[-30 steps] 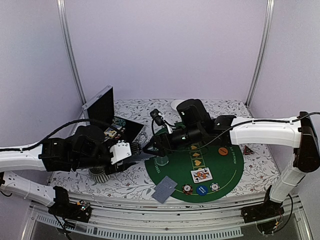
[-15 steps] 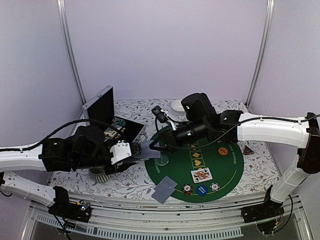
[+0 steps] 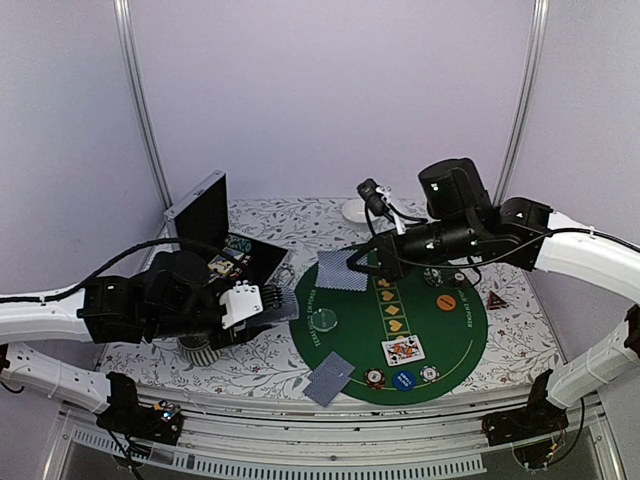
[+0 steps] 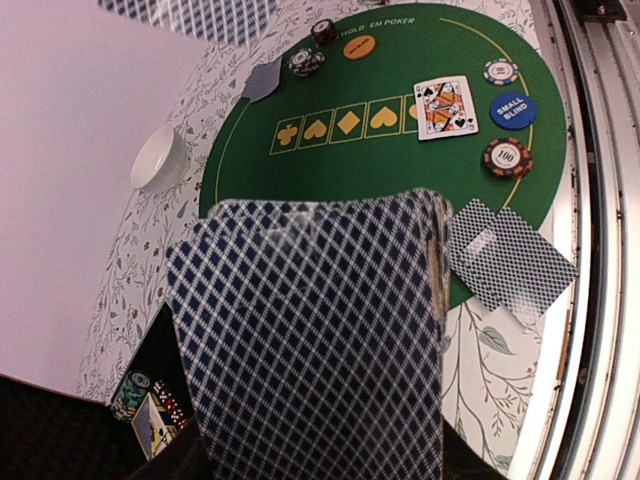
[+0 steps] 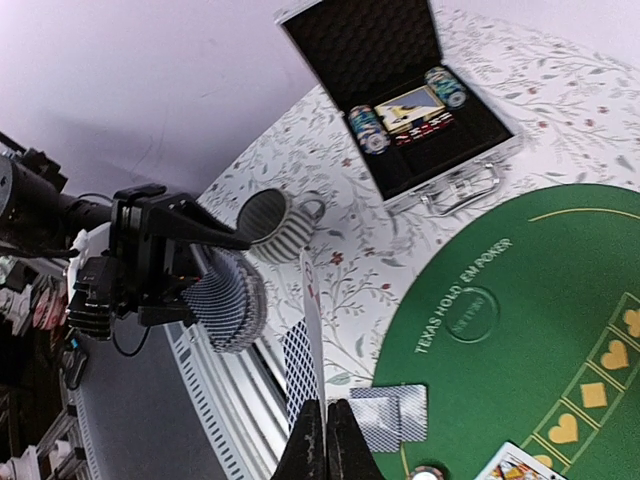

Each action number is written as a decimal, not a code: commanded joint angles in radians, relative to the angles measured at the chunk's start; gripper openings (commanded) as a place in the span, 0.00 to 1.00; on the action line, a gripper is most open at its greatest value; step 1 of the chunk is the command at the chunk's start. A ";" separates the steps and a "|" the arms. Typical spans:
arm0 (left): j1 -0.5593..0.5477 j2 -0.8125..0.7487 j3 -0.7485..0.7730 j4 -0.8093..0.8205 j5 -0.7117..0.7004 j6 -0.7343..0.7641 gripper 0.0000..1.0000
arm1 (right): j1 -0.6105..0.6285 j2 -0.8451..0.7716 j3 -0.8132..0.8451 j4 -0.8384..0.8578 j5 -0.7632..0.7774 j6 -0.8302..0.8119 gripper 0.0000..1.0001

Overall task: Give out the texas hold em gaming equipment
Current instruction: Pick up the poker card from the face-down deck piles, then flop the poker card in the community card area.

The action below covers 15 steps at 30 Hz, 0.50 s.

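My left gripper [image 3: 272, 304] is part open around a deck of blue-backed playing cards [image 4: 310, 340], held off the left edge of the green poker mat [image 3: 450, 340]; its fingers are hidden behind the deck. My right gripper [image 5: 326, 440] is shut on a single card [image 3: 342, 270], held in the air over the back left of the mat and seen edge-on [image 5: 313, 320] in the right wrist view. On the mat lie a face-up card [image 3: 403, 349], face-down cards [image 3: 330, 377] at the front left and back right, reddish-brown [image 3: 375, 378], blue [image 3: 403, 381], white [image 3: 430, 374] and orange [image 3: 446, 301] chips, and a clear button [image 3: 324, 321]. A red triangular marker [image 3: 496, 299] lies right of it.
An open black case [image 5: 400, 100] holding chips stands at the back left. A ribbed grey mug [image 5: 275, 225] stands under my left arm. A small white bowl [image 3: 355, 210] sits at the back. The table's front rail [image 3: 330, 440] runs close to the front left face-down cards.
My right gripper shut on the deck's top card and pulled it away to the right and back, over the mat. The left gripper and deck stayed put.
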 commanded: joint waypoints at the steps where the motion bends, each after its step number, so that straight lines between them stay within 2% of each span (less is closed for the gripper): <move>1: 0.009 -0.006 0.002 0.025 -0.005 0.001 0.53 | -0.058 -0.085 0.004 -0.183 0.173 -0.002 0.02; 7: 0.009 -0.006 0.004 0.024 0.000 0.002 0.53 | -0.127 -0.095 -0.024 -0.315 0.295 0.040 0.02; 15: 0.008 -0.001 0.005 0.023 0.003 -0.001 0.53 | -0.145 0.109 0.013 -0.627 0.583 0.155 0.03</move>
